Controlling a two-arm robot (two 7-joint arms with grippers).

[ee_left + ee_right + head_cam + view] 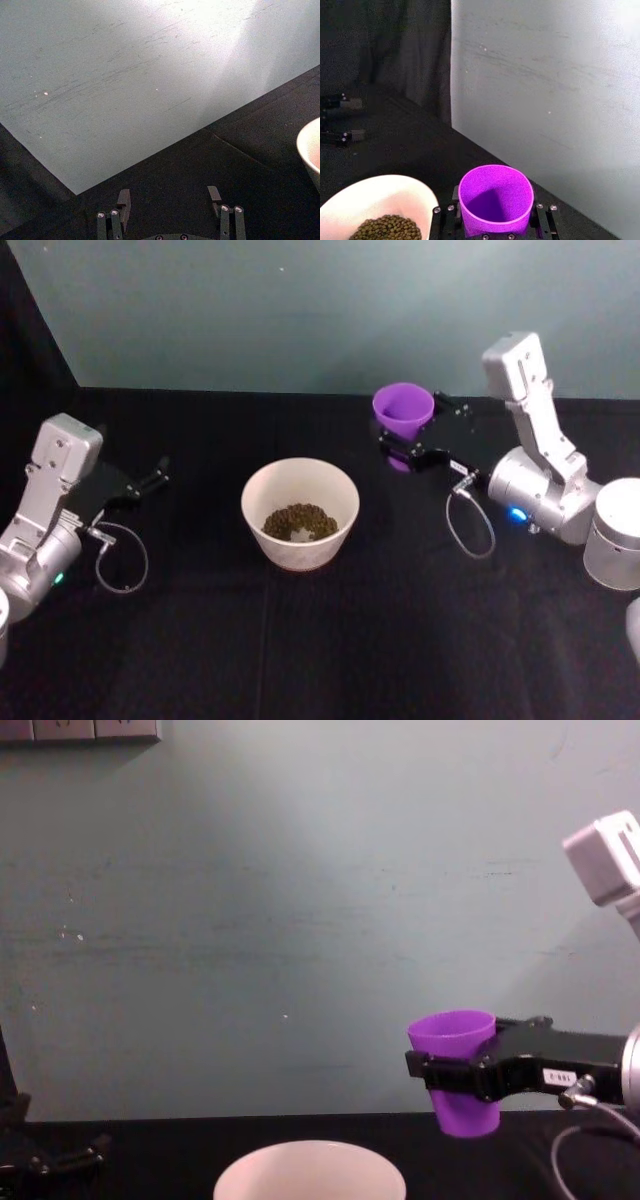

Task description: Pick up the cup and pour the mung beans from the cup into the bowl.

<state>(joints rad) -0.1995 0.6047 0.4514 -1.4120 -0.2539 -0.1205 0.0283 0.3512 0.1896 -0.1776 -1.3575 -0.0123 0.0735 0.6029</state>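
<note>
We saw the right gripper (412,446) clamped on the purple cup (403,411), upright, upper right of centre in head view, held off the table w/ its inside looking empty. The mung beans (299,522) lay in the bowl (300,512) at frame centre. The left gripper (152,480) sat mid-left, fingers spread apart, gripping nothing.

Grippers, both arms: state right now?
Left gripper: open, empty, parked over the table left of the bowl.
Right gripper: shut on the cup, held upright, off the table.
</note>
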